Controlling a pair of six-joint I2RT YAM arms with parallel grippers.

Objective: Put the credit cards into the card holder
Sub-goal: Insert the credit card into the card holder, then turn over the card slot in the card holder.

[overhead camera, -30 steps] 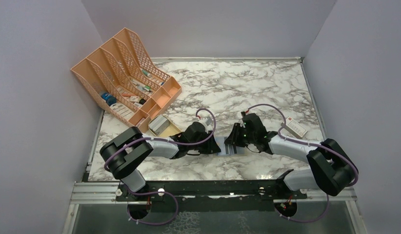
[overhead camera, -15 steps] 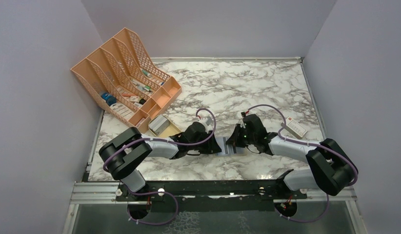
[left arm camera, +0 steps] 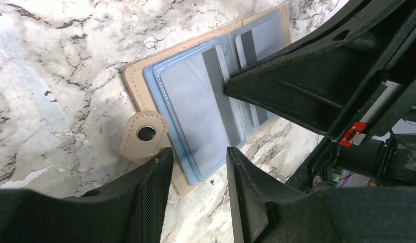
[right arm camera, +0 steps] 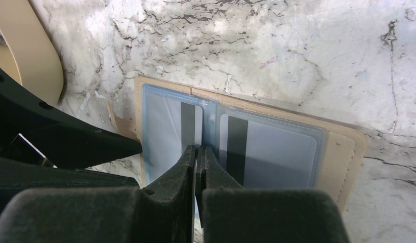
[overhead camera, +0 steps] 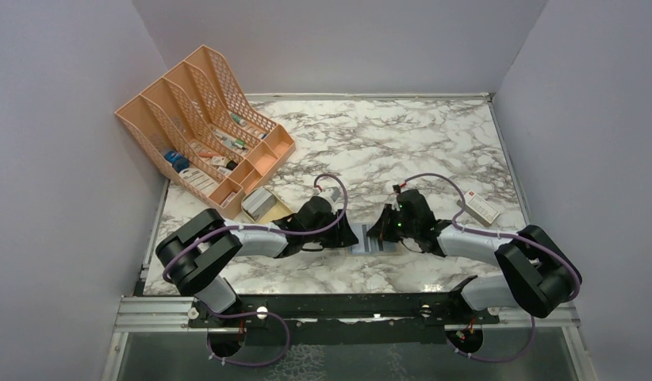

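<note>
The credit cards (right arm camera: pixel 272 152) seem pocketed in the card holder (right arm camera: pixel 345 157) — right gripper (right arm camera: pixel 197 152) jaws pressed together, left gripper (left arm camera: pixel 198 154) jaws spread — so closing is called for.

Lab cell: grey walls (overhead camera: pixel 69 119), marble tabletop (overhead camera: pixel 386 135)

Card holder (right arm camera: pixel 277 152): near edge hidden behind the right claw (right arm camera: pixel 197 150), only a sliver visible overhead; beige dish (right arm camera: pixel 26 48) beside it cropped by frame edge.
</note>
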